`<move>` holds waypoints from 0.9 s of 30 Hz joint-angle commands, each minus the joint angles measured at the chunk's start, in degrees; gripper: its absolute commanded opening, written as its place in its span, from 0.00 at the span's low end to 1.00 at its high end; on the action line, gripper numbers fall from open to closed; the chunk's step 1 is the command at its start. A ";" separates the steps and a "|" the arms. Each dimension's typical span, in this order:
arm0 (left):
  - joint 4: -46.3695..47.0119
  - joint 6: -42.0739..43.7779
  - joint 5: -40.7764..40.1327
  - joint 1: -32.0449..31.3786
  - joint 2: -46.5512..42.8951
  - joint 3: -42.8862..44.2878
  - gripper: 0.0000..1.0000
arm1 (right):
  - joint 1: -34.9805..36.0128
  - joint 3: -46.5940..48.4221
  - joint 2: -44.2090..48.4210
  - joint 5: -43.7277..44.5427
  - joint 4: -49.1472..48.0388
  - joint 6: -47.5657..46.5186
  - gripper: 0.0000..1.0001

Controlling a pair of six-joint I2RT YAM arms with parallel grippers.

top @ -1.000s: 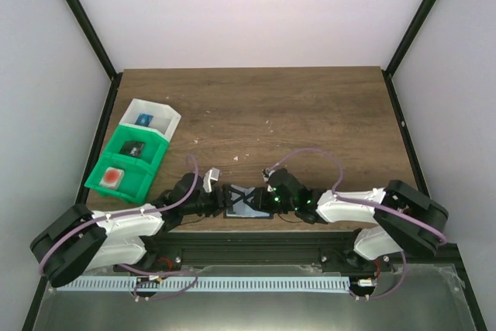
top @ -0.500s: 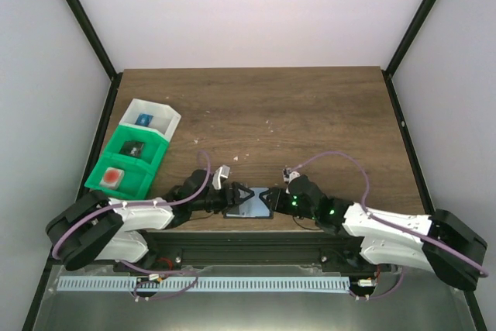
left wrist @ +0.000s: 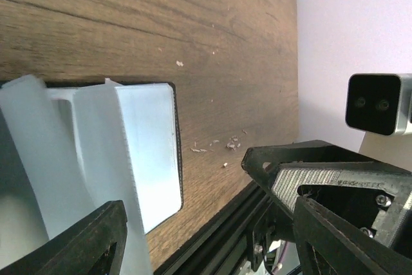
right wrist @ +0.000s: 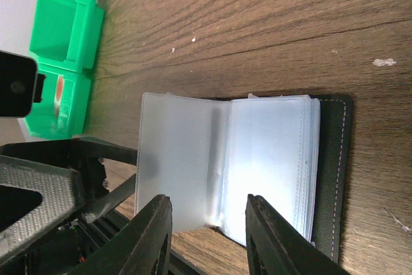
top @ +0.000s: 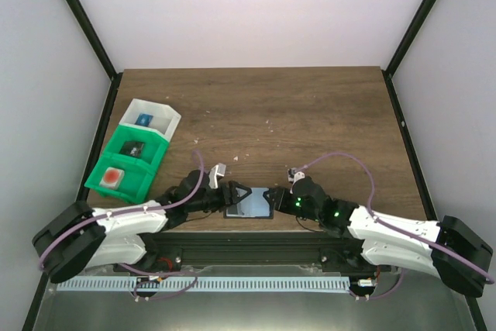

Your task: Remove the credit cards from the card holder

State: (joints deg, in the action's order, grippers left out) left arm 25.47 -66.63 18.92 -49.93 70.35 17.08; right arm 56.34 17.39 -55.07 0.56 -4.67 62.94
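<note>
Card holder (top: 249,203) is lying spread open, flat on the surface (top: 310,106), right at the near edge and squarely between my two arms, a spot both can reach. Its milky plastic sleeves (right wrist: 183,159) face up, and the black cover (right wrist: 331,159) peeks out along one side in the right wrist view. I can't make out any cards through the plastic from here. Left gripper (top: 234,195) is at the holder's left side, fingers wide apart and straddling that page. I read that as meant to steady the side so the holder won't skate, though I can't tell whether it is actually pressing. Right gripper (right wrist: 207,209) has its fingers partly apart with nothing clamped, poised at the holder's right side. I'd say it is lined up to work into a sleeve mouth. Room is tight here: the two grippers are almost nose to nose across the holder. The black rail (top: 256,236) runs just beside the holder's near edge, so I've no room to drag anything toward me. Away from me there's open wood, and that's where I'd slide a card out. Green and white bins (top: 132,153) sit well apart on the left, clear of both arms.
</note>
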 commanded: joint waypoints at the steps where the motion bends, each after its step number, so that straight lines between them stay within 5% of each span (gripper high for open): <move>1: -7.80 2.51 -5.35 -0.25 -5.01 -1.19 0.73 | 0.44 -0.22 0.20 1.64 0.42 0.44 0.34; 27: -17.02 0.44 -7.69 -0.33 -18.14 -6.45 0.74 | 0.44 -0.86 -1.73 0.17 -2.34 0.92 0.33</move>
State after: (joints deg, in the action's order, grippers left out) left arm 9.21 -65.10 10.76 -49.93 52.62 13.15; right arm 56.34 16.32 -56.14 0.30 -5.61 63.55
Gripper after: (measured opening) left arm 0.736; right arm 0.335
